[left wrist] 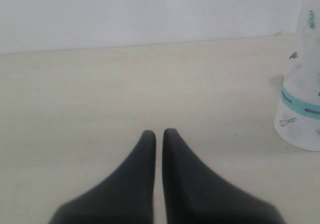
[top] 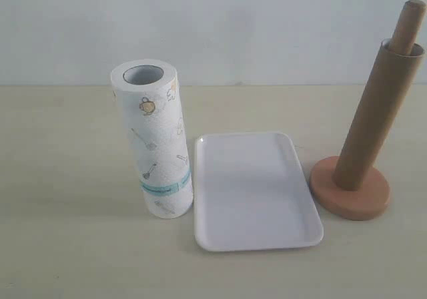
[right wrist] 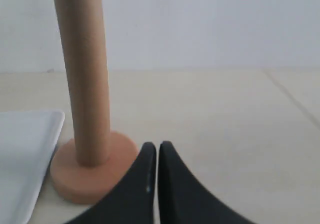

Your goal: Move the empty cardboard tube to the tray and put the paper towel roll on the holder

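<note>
The table [top: 67, 245] is wide and mostly bare. The tray [top: 257, 199] lies flat at the middle of the exterior view with nothing in it. At 9 o'clock from the tray, just beside its rim, the paper towel roll [top: 157, 152] stands upright on its end. At 3 o'clock from the tray stands the holder [top: 363, 202], its round base near the tray's rim but apart from it.

The empty cardboard tube [top: 373, 119] is around the holder's dowel, not beside it, with its lower end on the base. Its long axis is upright, and the top of the dowel comes out of its upper mouth.

I judge that the tube must first go straight up along this axis until it is free of the dowel, and only then toward 9 o'clock to the tray. The room above the dowel looks open.

The right gripper [right wrist: 154, 146] is the nearer one: the tube and base stand close ahead of it. Its fingers are pressed together and hold nothing. The left gripper [left wrist: 159, 134] is also clenched and empty, well above the table, with the roll ahead and off to one side.
</note>
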Controlling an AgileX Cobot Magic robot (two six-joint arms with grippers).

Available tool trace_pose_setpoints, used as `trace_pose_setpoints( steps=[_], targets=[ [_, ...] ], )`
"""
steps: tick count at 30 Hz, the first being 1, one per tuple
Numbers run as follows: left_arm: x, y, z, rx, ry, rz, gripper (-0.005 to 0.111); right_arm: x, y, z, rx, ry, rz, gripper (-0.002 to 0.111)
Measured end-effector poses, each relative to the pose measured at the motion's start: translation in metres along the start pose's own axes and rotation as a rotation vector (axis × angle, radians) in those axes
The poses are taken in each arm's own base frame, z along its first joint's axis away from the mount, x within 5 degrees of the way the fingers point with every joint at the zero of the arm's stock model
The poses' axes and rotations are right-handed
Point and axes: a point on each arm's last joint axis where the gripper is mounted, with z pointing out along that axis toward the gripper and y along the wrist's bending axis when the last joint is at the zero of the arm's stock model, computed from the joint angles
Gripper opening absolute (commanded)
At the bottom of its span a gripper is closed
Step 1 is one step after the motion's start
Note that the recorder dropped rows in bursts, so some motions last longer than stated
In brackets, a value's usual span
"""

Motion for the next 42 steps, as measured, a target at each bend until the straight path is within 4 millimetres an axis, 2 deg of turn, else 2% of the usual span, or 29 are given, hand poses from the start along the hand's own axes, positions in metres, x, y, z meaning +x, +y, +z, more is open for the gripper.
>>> trace_pose_setpoints(
  steps=[3, 7, 12, 16, 18, 20, 23, 27, 30, 35, 42],
  targets=[
    [0.000, 0.000, 0.000, 0.000, 0.000, 0.000, 0.004, -0.016, 0.004, -0.002, -0.031, -0.180, -0.144, 0.001],
    [0.000, 0.000, 0.000, 0.000, 0.000, 0.000, 0.004, -0.040, 0.013, -0.011, -0.102, -0.473, -0.199, 0.001],
    [0.000, 0.000, 0.000, 0.000, 0.000, 0.000, 0.004, -0.070, 0.021, -0.036, -0.194, -0.888, -0.156, 0.001],
    [0.000, 0.000, 0.000, 0.000, 0.000, 0.000, 0.004, -0.102, 0.015, -0.050, -0.184, -0.986, -0.048, 0.001],
    [0.000, 0.000, 0.000, 0.000, 0.000, 0.000, 0.004, -0.116, 0.013, -0.046, -0.203, -0.943, 0.030, 0.001],
    [0.000, 0.000, 0.000, 0.000, 0.000, 0.000, 0.004, -0.124, 0.013, -0.031, -0.234, -0.845, 0.131, 0.001],
    [0.000, 0.000, 0.000, 0.000, 0.000, 0.000, 0.004, -0.120, 0.014, 0.000, -0.248, -0.662, 0.229, 0.001],
    [0.000, 0.000, 0.000, 0.000, 0.000, 0.000, 0.004, -0.100, 0.016, 0.047, -0.226, -0.382, 0.297, 0.001],
    [0.000, 0.000, 0.000, 0.000, 0.000, 0.000, 0.004, -0.080, 0.018, 0.075, -0.205, -0.197, 0.358, 0.001],
    [0.000, 0.000, 0.000, 0.000, 0.000, 0.000, 0.004, -0.043, 0.022, 0.109, -0.173, 0.072, 0.337, 0.001],
    [0.000, 0.000, 0.000, 0.000, 0.000, 0.000, 0.004, -0.010, 0.037, 0.140, -0.312, 0.155, 0.214, 0.003]
  ],
)
